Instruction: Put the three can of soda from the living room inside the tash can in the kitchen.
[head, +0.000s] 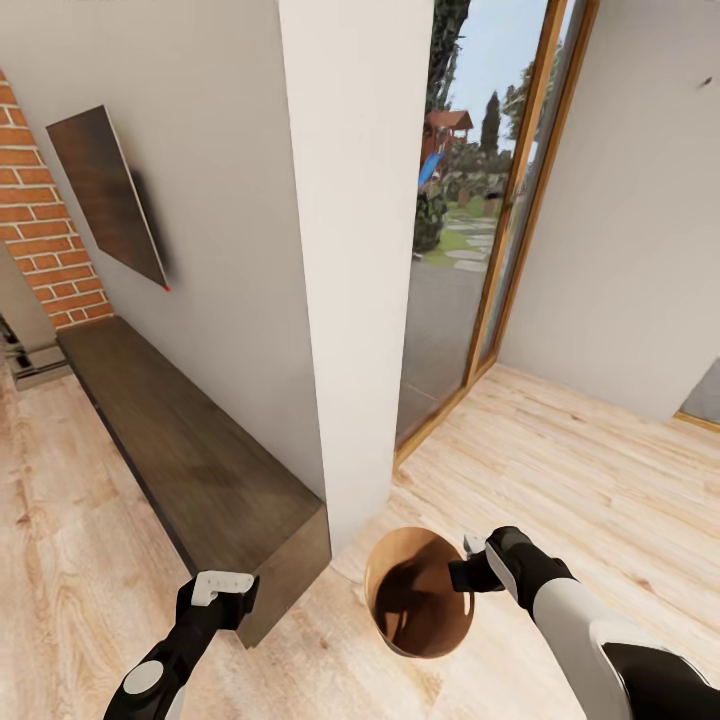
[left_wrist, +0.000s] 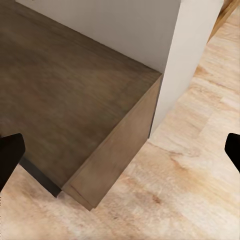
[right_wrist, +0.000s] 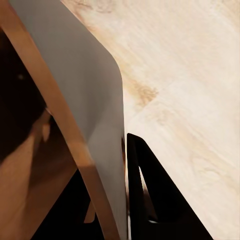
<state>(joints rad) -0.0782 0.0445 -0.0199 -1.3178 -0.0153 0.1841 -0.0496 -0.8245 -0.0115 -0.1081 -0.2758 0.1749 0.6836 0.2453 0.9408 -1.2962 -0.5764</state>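
Your head view faces a white wall end (head: 355, 250) that splits the scene. To its left runs a grey wall carrying a dark flat TV (head: 108, 195), with red brick (head: 40, 230) at the far left edge. To its right a wood-framed glass door (head: 500, 200) looks onto a garden. The light plank floor (head: 560, 450) covers the lower part of the view.

A long dark wood bench (head: 190, 450) lies along the grey wall, its near end stopping just beside the wall end. In the left wrist view the same bench (left_wrist: 65, 95) shows its top and its near corner, with the wall end (left_wrist: 185, 55) behind it and the floor (left_wrist: 185, 185) alongside.

The tash can (head: 418, 592) hangs tilted just above the floor in front of the wall end, near the bench corner, its coppery mouth turned towards you. No soda can is visible inside it, though the lower interior is in shadow.

The right gripper (head: 462, 572) is clenched on the rim of the tash can at its right side. In the right wrist view one dark finger (right_wrist: 150, 195) lies against the pale grey outer wall (right_wrist: 85, 90), with the brown rim (right_wrist: 55, 115) and the shadowed interior beyond it.

The left gripper (head: 222, 590) hovers over the near corner of the bench, holding nothing. In the left wrist view its fingertips (left_wrist: 9, 155) stand wide apart at opposite edges, released.
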